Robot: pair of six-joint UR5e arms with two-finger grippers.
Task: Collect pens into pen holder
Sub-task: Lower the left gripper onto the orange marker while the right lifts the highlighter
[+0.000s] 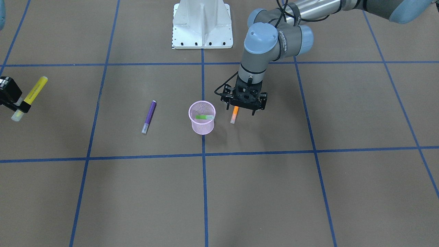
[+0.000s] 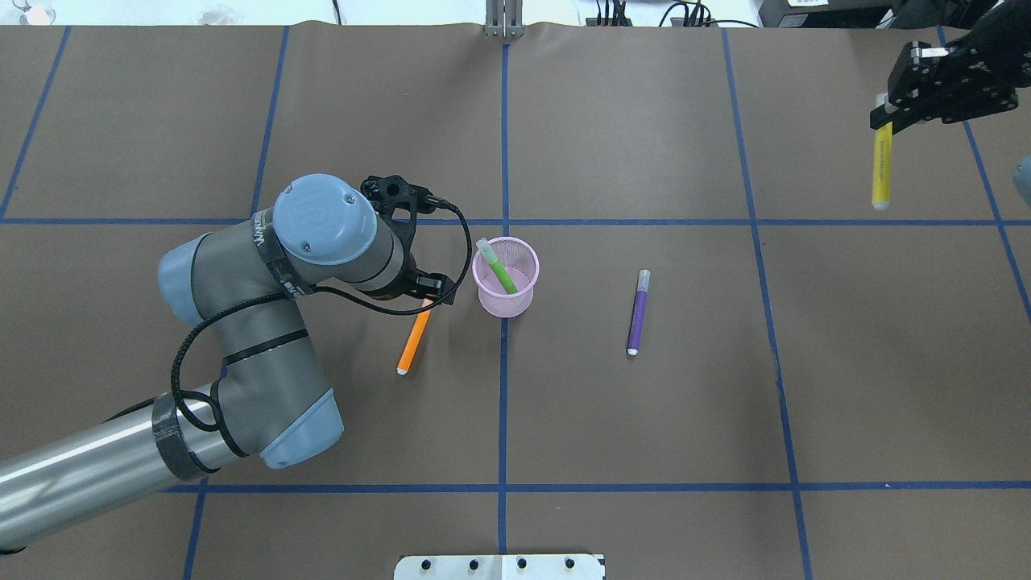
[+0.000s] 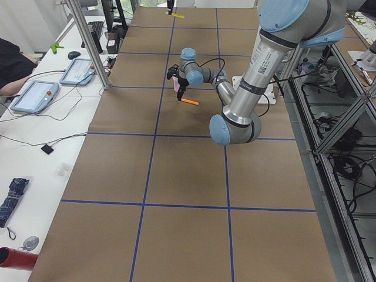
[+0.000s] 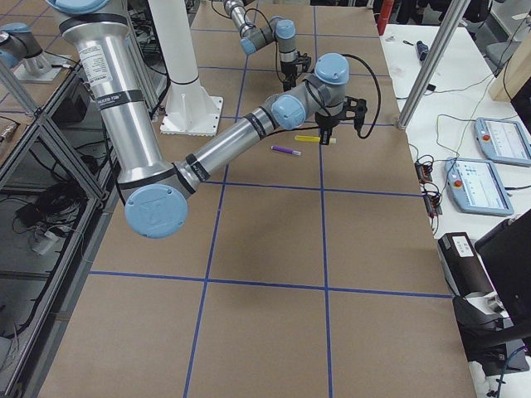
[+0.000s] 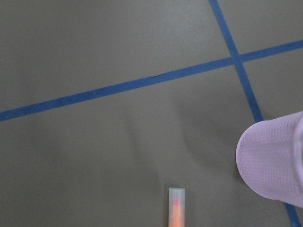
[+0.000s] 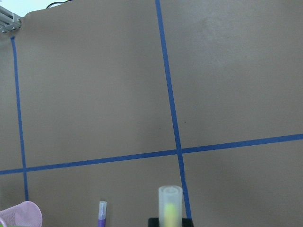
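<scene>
The pink mesh pen holder (image 1: 202, 126) (image 2: 506, 303) stands mid-table with a green pen (image 1: 204, 117) (image 2: 503, 274) leaning inside it. An orange pen (image 1: 235, 113) (image 2: 414, 338) lies on the paper beside it. My left gripper (image 1: 240, 110) is low over the pen's cap end, open, with a finger on either side. The left wrist view shows only the cap (image 5: 175, 205) and the pen holder's wall (image 5: 270, 161). A purple pen (image 1: 149, 116) (image 2: 638, 314) lies on the holder's other side. My right gripper (image 1: 19, 105) (image 2: 886, 113) is raised far off, shut on a yellow pen (image 1: 34, 91) (image 2: 882, 169) (image 6: 170, 205).
Blue tape lines grid the brown paper. The white robot base plate (image 1: 202, 24) (image 2: 499, 566) sits at the robot's edge. A side bench beyond the table holds tablets (image 3: 35, 94), and a person's arm (image 3: 12, 64) rests there.
</scene>
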